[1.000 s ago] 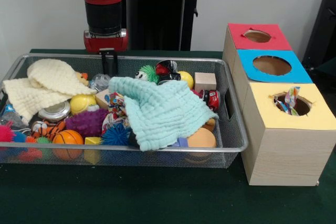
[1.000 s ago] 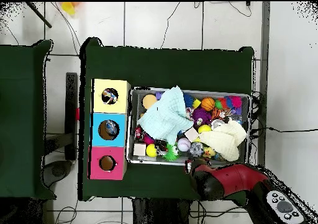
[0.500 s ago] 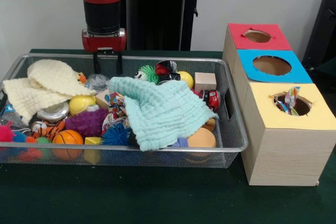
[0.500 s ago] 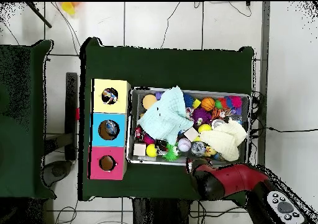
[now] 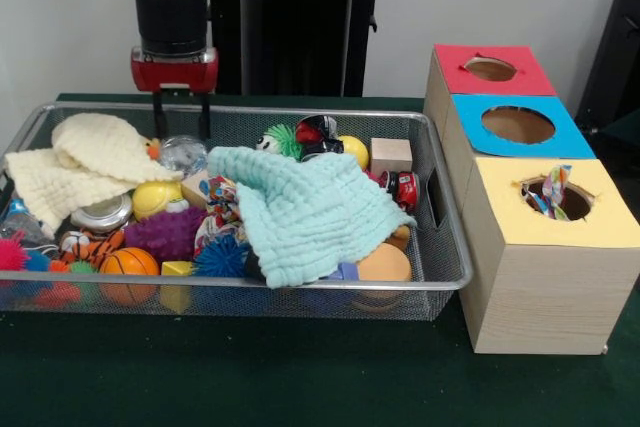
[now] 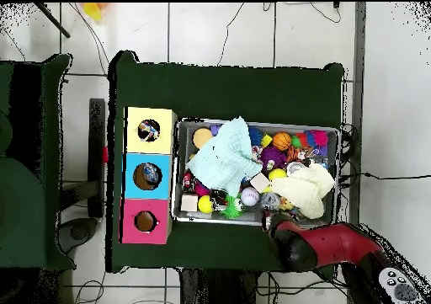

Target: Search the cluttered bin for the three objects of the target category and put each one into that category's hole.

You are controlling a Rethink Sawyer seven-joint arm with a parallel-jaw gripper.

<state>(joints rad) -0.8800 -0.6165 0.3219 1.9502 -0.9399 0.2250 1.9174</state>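
The silver mesh bin (image 5: pixel 300 285) is full of toys and also shows in the overhead view (image 6: pixel 176 170). A white wrapper with multicolour dots (image 5: pixel 222 199) lies between the mint cloth (image 5: pixel 305 209) and a purple spiky ball (image 5: pixel 165 232). Another dotted wrapper (image 5: pixel 553 190) sticks out of the yellow box's hole. I cannot make out the light-blue packet. My gripper (image 5: pixel 181 117) is open and empty. It hangs over the bin's far rim, beside the cream cloth (image 5: pixel 95 152) and above a clear crinkly object (image 5: pixel 186 154).
Three boxes stand in a row right of the bin: red (image 5: pixel 490 69), blue (image 5: pixel 517 125) and yellow (image 5: pixel 600 217). Balls, a wooden cube (image 5: pixel 390 155), a tin (image 5: pixel 100 213) and small toys crowd the bin. The red arm (image 6: pixel 324 246) reaches over the bin's base-side rim.
My gripper has moved to the picture's left along the bin's far rim in the front view, and its fingers stand wider apart than a second ago. The clear crinkly object has shifted a little to the left; the other objects have not moved.
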